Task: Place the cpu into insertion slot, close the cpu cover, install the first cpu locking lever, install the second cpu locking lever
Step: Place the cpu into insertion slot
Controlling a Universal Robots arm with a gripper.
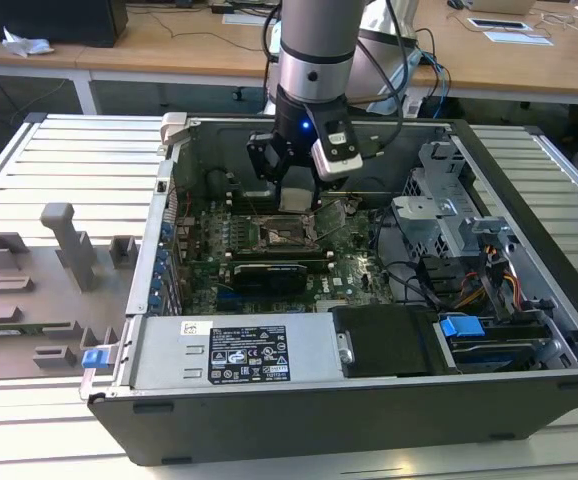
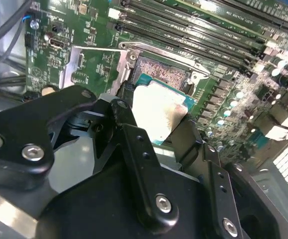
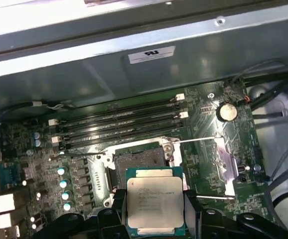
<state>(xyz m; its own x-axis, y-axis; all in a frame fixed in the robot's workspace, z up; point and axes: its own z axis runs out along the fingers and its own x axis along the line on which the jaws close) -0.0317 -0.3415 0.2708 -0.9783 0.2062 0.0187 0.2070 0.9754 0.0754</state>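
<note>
Inside an open computer case (image 1: 269, 425), the gripper (image 3: 155, 215) clamps the cpu (image 3: 154, 198) by two opposite edges, hovering just above the bare insertion slot (image 3: 136, 160), the cpu cover (image 3: 225, 164) swung open beside it.

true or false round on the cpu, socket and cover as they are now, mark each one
The black gripper grips the flat square silver-topped cpu. True.
The cpu sits in the dark square insertion slot. False: the slot is empty, the cpu held clear of it.
The thin silver cpu cover is shut over the slot. False: it lies swung open beside it.
The long black memory slots run alongside the insertion slot. True.
</note>
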